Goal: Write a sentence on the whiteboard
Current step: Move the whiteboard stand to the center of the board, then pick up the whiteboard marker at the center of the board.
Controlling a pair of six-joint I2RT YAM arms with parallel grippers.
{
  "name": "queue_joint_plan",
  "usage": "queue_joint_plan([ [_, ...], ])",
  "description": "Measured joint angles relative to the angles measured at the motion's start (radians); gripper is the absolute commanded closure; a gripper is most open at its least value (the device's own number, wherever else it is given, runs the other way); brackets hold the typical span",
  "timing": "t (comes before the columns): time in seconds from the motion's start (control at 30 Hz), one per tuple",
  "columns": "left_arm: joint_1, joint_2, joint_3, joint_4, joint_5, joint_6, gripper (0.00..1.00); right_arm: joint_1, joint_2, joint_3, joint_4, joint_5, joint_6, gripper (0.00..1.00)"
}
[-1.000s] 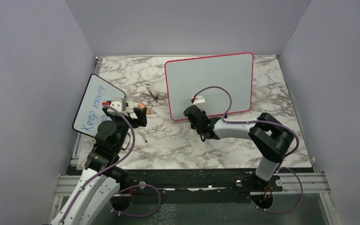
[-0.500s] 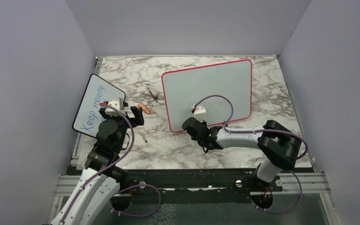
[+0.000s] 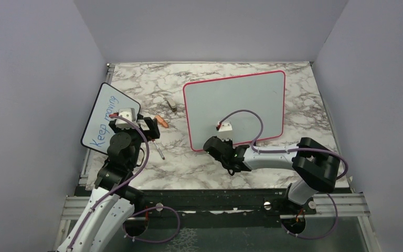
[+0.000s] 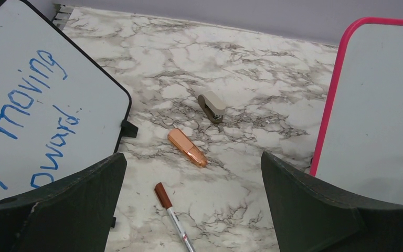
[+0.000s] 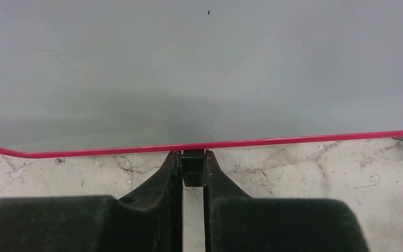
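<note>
The whiteboard (image 3: 233,100) stood on the bench (image 3: 199,164) with its long edge down. It was a large rounded rectangle in a thin pink-red frame, and its face was a plain pale grey. Left of the middle of its lower edge the right pincer (image 5: 192,157) was clenched on a black foot (image 5: 192,172) just under the frame, with the right arm (image 3: 273,153) stretched low along the bench. Left of the whiteboard lay a beige block (image 4: 211,107), a copper-coloured cap (image 4: 187,147) and a marker (image 4: 174,218). The left pincer (image 4: 191,173) hung released above them, jaws wide. Further left leaned a small board (image 4: 31,105) with blue handwriting.
</note>
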Motion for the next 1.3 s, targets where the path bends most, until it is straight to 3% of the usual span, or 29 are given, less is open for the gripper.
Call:
queue_joint_plan([
  [0.3,0.008,0.017,0.0,-0.003,-0.001,-0.003,0.01,0.001,-0.032,-0.048,0.017,-0.005,-0.039,0.8],
  [0.4,0.009,0.026,0.0,-0.003,0.0,-0.003,0.01,0.001,-0.04,-0.059,0.032,-0.015,-0.058,0.69],
  [0.8,0.044,0.118,0.033,-0.041,0.023,-0.024,0.01,0.001,-0.159,-0.1,0.034,-0.064,-0.118,0.48],
  [1.3,0.055,0.427,0.147,-0.226,0.019,-0.203,0.01,0.001,-0.571,-0.162,0.011,0.024,-0.229,0.19],
])
